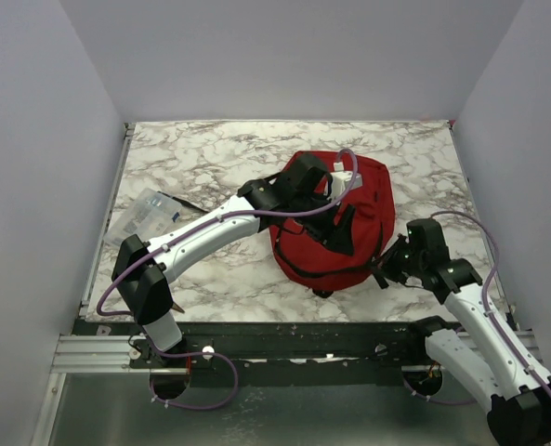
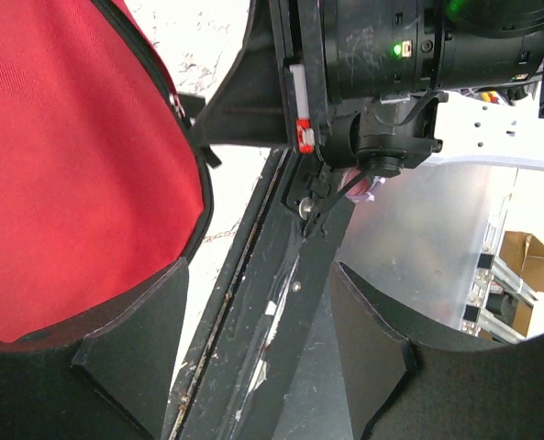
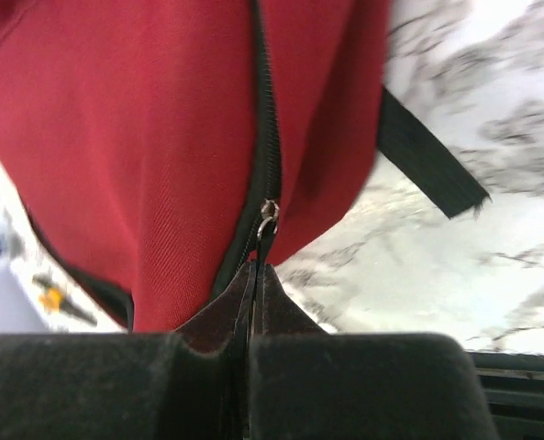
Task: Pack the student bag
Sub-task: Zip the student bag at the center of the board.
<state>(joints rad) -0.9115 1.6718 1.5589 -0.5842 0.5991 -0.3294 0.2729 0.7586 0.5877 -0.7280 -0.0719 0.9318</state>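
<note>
The student bag (image 1: pixel 373 195) is a dark-red backpack lying on the marble table right of centre. In the right wrist view its red fabric (image 3: pixel 134 137) fills the upper left of the frame, with a black zipper line running down to a small metal zipper pull (image 3: pixel 268 218). My right gripper (image 3: pixel 254 275) is shut on the zipper pull's tab at the bag's near right corner (image 1: pixel 383 272). My left gripper (image 1: pixel 338 228) hangs over the bag's middle, open, with nothing between its fingers (image 2: pixel 134 353). The left wrist view shows the bag's red side (image 2: pixel 70 165) at left.
A clear plastic pouch (image 1: pixel 145 212) lies near the table's left edge. A black strap (image 3: pixel 429 158) trails from the bag onto the marble. The black base rail (image 1: pixel 284 339) runs along the near edge. The right arm's black body (image 2: pixel 391 55) shows beyond the left fingers.
</note>
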